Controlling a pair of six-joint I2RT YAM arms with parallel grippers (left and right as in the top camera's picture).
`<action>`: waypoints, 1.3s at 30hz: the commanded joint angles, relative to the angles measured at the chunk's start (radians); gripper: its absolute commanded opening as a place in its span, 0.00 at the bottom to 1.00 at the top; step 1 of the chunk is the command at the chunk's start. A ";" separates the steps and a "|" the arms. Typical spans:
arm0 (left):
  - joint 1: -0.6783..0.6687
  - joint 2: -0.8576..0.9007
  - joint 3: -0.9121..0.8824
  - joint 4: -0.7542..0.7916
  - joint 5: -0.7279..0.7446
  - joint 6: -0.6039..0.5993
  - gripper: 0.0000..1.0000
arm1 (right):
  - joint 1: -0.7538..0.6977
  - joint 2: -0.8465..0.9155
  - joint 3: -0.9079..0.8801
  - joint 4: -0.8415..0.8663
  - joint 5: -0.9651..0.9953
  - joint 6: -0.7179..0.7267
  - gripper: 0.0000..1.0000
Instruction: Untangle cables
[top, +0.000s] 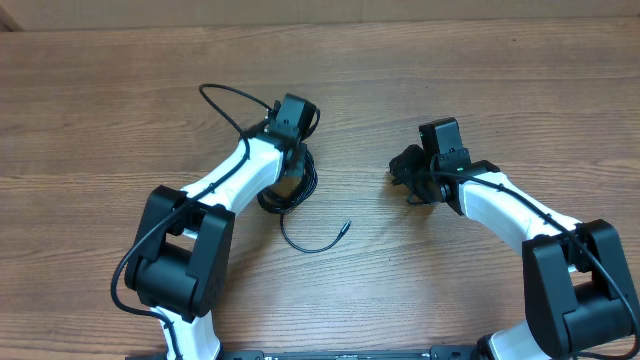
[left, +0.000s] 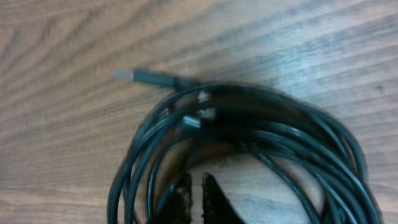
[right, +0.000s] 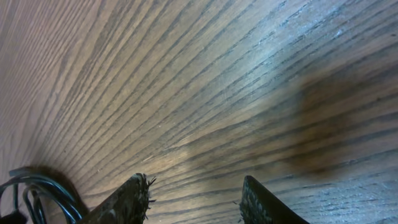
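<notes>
The wood counter (top: 480, 80) is bare along its far edge and at the left, with an open strip between the arms. A coil of cables (top: 288, 198) lies mid-counter under the left arm, its plug end (top: 345, 227) trailing nearward. The right tool (right: 196, 190) is spread over bare wood. The left tool (left: 198, 186) is pressed together within the coil; whether it pinches a strand, I cannot tell.

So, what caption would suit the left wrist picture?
Left gripper, jaws shut, at a coil of black cables on the wooden table.
</notes>
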 joint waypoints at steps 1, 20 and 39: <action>0.006 0.005 0.125 -0.106 0.175 0.003 0.12 | 0.001 0.004 -0.007 0.008 0.010 0.001 0.47; -0.045 0.011 0.044 -0.048 0.333 -0.186 0.71 | 0.001 0.004 -0.007 0.007 0.010 0.001 0.48; -0.093 0.101 0.044 -0.110 0.407 -0.190 0.35 | 0.001 0.004 -0.007 0.006 0.009 0.001 0.49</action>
